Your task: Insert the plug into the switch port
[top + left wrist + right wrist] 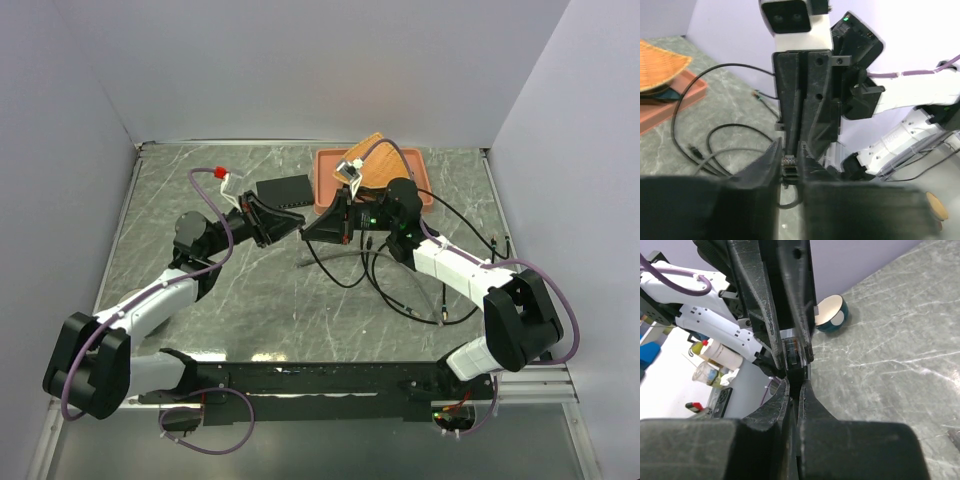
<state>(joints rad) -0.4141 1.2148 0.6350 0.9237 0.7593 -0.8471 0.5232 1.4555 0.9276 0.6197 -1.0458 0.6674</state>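
Note:
My two grippers meet tip to tip above the middle of the table. The plug [789, 165], a small clear connector with metal contacts, sits between the fingers of my left gripper [789, 156], which is opening. My right gripper [794, 385] faces it and is shut on the plug's [792, 351] dark rear end. In the top view the left gripper [291, 227] and the right gripper [309, 233] touch noses. The flat black switch box [283, 189] lies behind them on the table; its port does not show.
A terracotta tray [325, 197] holding a wicker piece [378, 160] stands at the back right, beside the switch box. Loose black cables [400, 292] loop over the table under the right arm. A white and teal bowl [830, 314] sits on the marble.

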